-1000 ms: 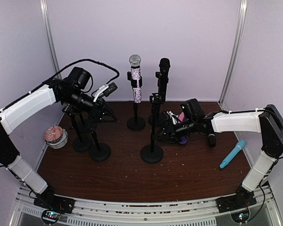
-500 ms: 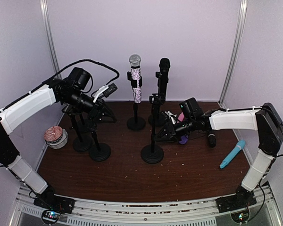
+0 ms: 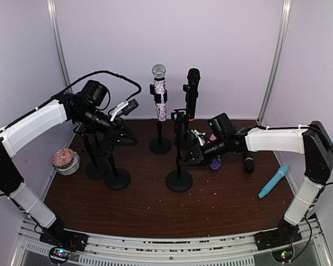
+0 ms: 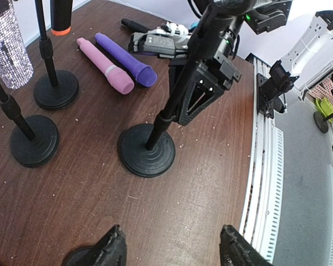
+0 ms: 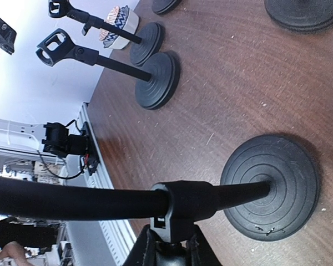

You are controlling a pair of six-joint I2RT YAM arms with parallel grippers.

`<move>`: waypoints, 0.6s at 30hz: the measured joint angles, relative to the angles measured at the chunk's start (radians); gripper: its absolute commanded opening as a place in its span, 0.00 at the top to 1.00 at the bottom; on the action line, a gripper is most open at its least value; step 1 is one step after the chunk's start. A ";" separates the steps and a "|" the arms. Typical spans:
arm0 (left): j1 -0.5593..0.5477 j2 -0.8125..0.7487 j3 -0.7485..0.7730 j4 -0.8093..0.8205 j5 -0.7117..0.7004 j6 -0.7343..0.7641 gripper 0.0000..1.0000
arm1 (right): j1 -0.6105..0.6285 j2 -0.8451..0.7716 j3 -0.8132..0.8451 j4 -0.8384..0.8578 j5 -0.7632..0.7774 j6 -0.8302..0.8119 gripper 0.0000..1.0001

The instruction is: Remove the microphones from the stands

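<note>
Right pincer (image 5: 169, 246) is clamping the front stand (image 5: 72, 202) low on its pole, while left pincer (image 4: 172, 249) is hovering released above the table (image 4: 205, 183).

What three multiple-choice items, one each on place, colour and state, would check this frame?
1. Where is the blue microphone?
A) lying loose on the right side
B) clipped in a stand
C) beside the cupcake

2. What colour is the microphone lying next to the pink microphone?
A) green
B) purple
C) white

3. What are the right fingers doing?
A) spread wide in the air
B) holding the blue microphone
C) closed on the front stand

Answers: 1 A, it lies flat on the wood, in no clip. 2 B, the purple microphone lies alongside the pink one. 3 C, the right wrist view shows them pinching the collar on the stand's pole.
</note>
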 measured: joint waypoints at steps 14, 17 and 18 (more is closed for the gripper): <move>0.000 0.009 0.000 -0.001 -0.002 0.000 0.41 | 0.132 -0.055 0.012 -0.027 0.473 -0.112 1.00; 0.000 0.010 0.001 -0.002 -0.005 0.001 0.41 | 0.162 -0.058 0.015 -0.032 0.616 -0.146 1.00; 0.000 0.011 0.002 -0.002 -0.005 0.001 0.41 | 0.175 -0.058 0.016 -0.032 0.650 -0.152 1.00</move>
